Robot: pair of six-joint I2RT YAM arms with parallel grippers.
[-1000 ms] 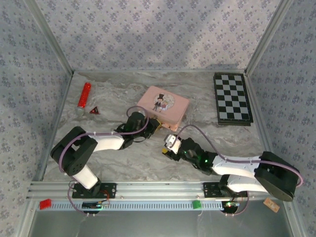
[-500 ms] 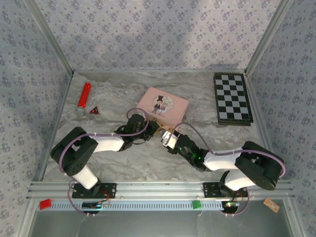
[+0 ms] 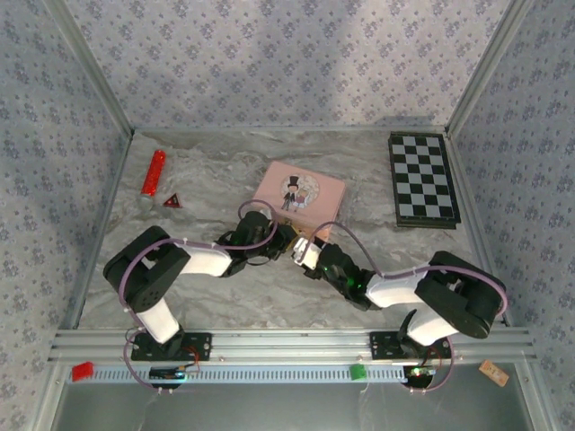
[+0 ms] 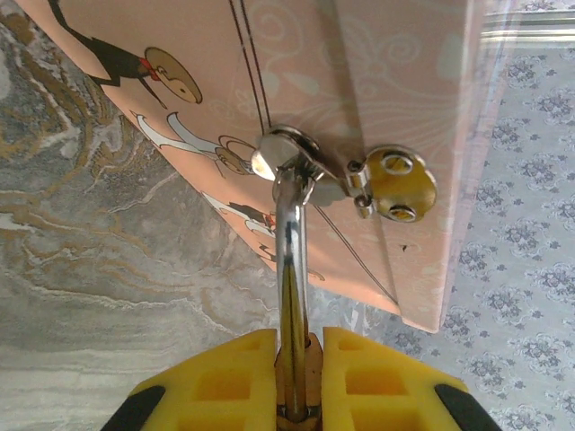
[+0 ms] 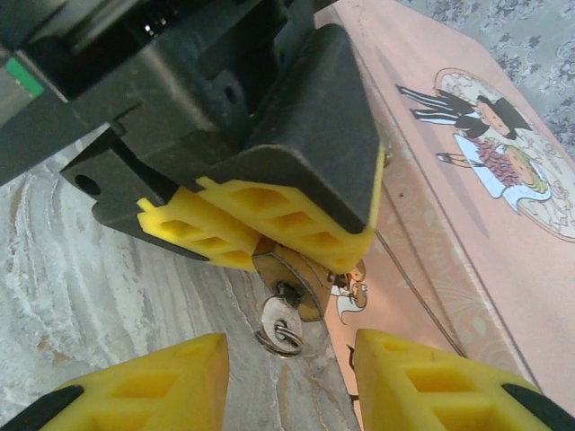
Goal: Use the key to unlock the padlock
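The left gripper [image 4: 296,359] clamps the padlock [image 5: 301,278] at the hasp [image 4: 391,184] of the box [image 5: 467,233]. The right gripper [image 5: 292,377] stands open astride the key [image 5: 280,325], just off the box front. Closing off-centre could skew the key or jolt the padlock.

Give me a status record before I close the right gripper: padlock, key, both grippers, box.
padlock: clamped between the left gripper's pads, beside the pink box
shackle: runs up to the box's hasp
key: sits in the padlock's end, ring dangling
left gripper: shut on padlock
right gripper: open, one finger on either side of the key, not touching it
lock state: cannot tell
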